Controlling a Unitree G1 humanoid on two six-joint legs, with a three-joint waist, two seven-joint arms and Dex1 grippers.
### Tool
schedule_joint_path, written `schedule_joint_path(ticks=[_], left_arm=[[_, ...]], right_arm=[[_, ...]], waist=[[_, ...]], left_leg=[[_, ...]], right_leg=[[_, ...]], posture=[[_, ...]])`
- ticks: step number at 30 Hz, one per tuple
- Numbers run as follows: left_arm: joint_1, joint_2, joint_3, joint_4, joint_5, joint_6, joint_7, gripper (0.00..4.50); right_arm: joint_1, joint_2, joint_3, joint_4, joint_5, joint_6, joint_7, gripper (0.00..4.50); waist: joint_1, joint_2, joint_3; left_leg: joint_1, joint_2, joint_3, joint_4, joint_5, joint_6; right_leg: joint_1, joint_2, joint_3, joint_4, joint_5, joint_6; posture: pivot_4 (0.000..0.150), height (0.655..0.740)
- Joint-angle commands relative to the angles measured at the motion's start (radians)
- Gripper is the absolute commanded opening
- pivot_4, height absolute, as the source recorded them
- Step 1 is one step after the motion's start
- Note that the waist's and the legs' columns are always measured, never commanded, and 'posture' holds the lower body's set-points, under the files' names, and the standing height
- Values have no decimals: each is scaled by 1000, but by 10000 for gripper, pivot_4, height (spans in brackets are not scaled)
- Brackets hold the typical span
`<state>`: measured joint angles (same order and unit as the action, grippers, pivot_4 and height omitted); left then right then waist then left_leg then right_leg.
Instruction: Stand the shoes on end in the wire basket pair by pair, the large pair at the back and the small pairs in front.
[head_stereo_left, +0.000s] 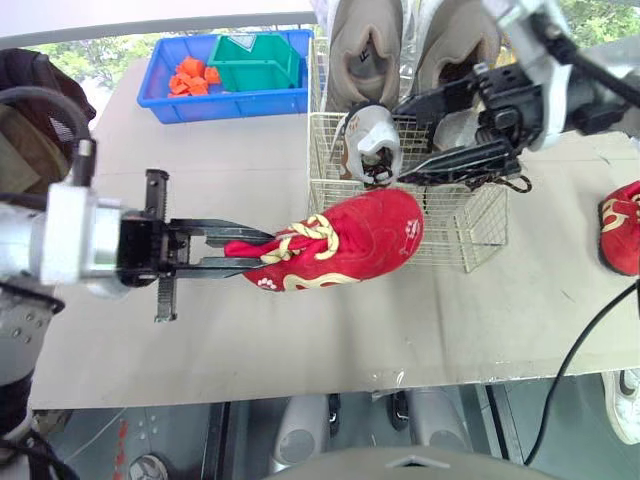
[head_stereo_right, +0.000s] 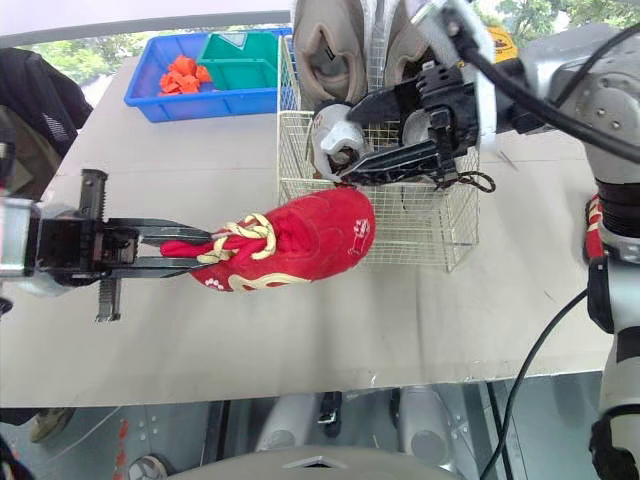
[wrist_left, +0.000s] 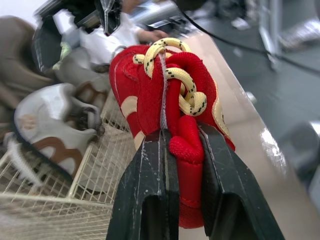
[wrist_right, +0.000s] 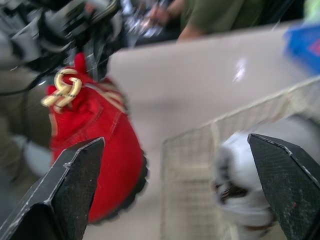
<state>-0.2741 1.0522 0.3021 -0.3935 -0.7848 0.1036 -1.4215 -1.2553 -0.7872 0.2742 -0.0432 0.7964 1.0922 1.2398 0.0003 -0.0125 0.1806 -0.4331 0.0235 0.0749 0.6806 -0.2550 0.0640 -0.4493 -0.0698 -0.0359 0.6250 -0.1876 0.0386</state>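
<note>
**Red shoe pinched by its soft tongue, toe at the basket front**

The left pincer (head_stereo_left: 258, 252) is closed narrow on the tongue of a small red cloth shoe with yellow rope laces (head_stereo_left: 350, 245). It carries the shoe lying sideways, toe towards the near wall of the white wire basket (head_stereo_left: 470, 225). I cannot tell whether toe and wire touch.

The right pincer (head_stereo_left: 398, 143) is spread wide over the basket, by a white-and-brown small shoe (head_stereo_left: 365, 135) standing in front of the large grey-brown shoes (head_stereo_left: 365, 50). A second red shoe (head_stereo_left: 622, 225) lies well apart on the pale counter (head_stereo_left: 250, 150).

The shoe looks light and limp in its upper, firmer at the sole. Held by the tongue it will likely droop and swing as it is tipped on end. A hold on the heel collar, close to the sole, should turn it more surely.
</note>
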Motion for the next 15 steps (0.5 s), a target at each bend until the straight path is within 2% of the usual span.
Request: schedule_joint_path(ticks=[1, 5, 10, 11, 12, 14, 15], left_arm=[[-119, -26, -73, 77, 73, -100, -89, 2626], [-213, -60, -134, 135, 139, -195, -164, 2626], [-280, -108, -154, 159, 181, -293, -185, 2626], [-285, -116, -150, 162, 187, -313, -186, 2626], [-296, -131, -140, 169, 197, -353, -181, 2626], [-310, -153, -121, 183, 212, -417, -167, 2626], [-313, -159, -117, 188, 217, -437, -163, 2626]], right_arm=[[-58, 30, 67, -19, -18, 79, 36, 45000], [-128, 119, 136, 51, -28, 202, 28, 45000], [-135, 156, 244, 71, -94, 233, 29, 45000], [-130, 148, 258, 61, -101, 226, 43, 39721], [-123, 139, 270, 48, -103, 225, 57, 37675], [-112, 127, 279, 29, -106, 220, 78, 30621], [-109, 125, 279, 26, -107, 219, 83, 24836]], waist=[[-1, 0, 0], [-13, 0, 0], [-12, 0, 0], [-11, 0, 0], [-9, 0, 0], [-9, -1, 0], [-10, -1, 0]], left_leg=[[0, 0, 1, 0, 0, 0], [-1, 0, 1, 1, 0, 0], [-1, 0, 0, 2, 0, 0], [-1, 0, 0, 2, 0, 0], [-1, 0, 0, 3, 0, 0], [-1, 0, -1, 4, 0, 1], [-2, 0, -1, 4, 0, 1]], right_leg=[[0, 0, 0, 0, 1, 2], [0, 1, 0, 0, 1, 3], [0, 1, -1, 1, 1, 3], [0, 1, -1, 1, 1, 3], [0, 1, -1, 1, 1, 3], [1, 0, -1, 1, 1, 3], [1, 0, -1, 1, 1, 3]], posture=[[1500, 7400], [1500, 7400], [1500, 7400], [1500, 7400], [1500, 7400], [1500, 7400], [1500, 7400]])
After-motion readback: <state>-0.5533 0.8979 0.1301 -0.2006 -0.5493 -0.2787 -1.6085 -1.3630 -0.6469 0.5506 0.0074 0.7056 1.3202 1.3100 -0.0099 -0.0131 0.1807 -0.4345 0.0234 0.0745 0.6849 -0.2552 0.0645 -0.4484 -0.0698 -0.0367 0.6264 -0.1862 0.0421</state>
